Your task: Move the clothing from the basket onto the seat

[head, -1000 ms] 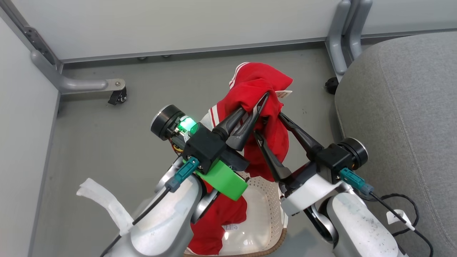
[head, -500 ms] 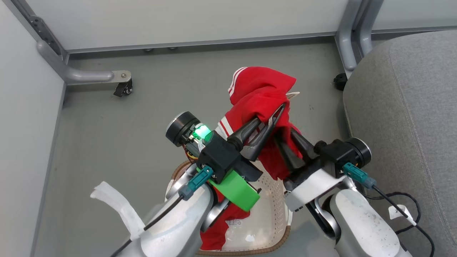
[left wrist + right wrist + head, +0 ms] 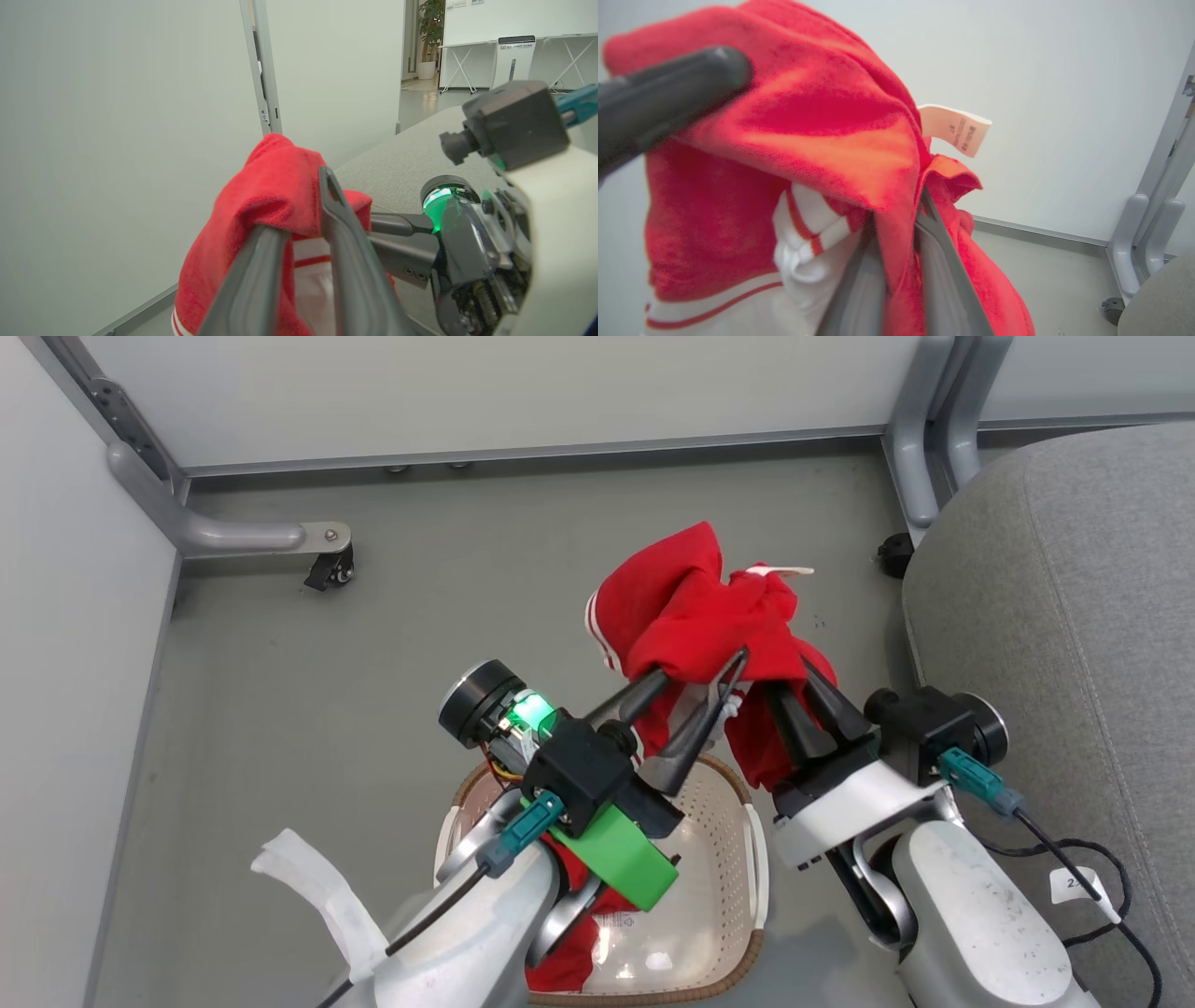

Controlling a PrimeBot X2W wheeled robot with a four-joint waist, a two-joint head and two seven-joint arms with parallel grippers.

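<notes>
Head view. The left arm is entering from 7 o'clock, its pale forearm angled up and a green light glowing at the wrist. The left gripper (image 3: 719, 665) is pointing toward 2 o'clock. One finger is running under the cloth with its tip hidden, and the other is lying on top. The two are opening around a fold of the red garment (image 3: 695, 607).

Left wrist view: the cloth is draping over the left-hand finger, and white trim is showing in the narrow gap between the fingers.

The red garment is hanging in the air, bunched over both grippers and clear of the floor (image 3: 373, 663). It is sitting at 12 o'clock from the basket (image 3: 714, 873). Its white tag (image 3: 789, 570) is sticking out toward 3 o'clock.

The basket is standing on the floor at 6 o'clock in the head view, partly hidden by the left arm. A second garment (image 3: 560, 966) is lying in its 7 o'clock corner, beside the label (image 3: 611, 924) on the basket bottom.

The right arm is rising from 5 o'clock, and the right gripper (image 3: 794, 674) is pointing toward 11 o'clock, so the two grippers are converging under the cloth.

Right wrist view: the fingers are pressing close together, pinching a red fold between them. The left gripper's finger (image 3: 668, 91) is crossing at 10 o'clock.

The seat (image 3: 1074, 616) is filling the 3 o'clock side, just beside the right wrist. No cloth is lying on the part in view.
</notes>
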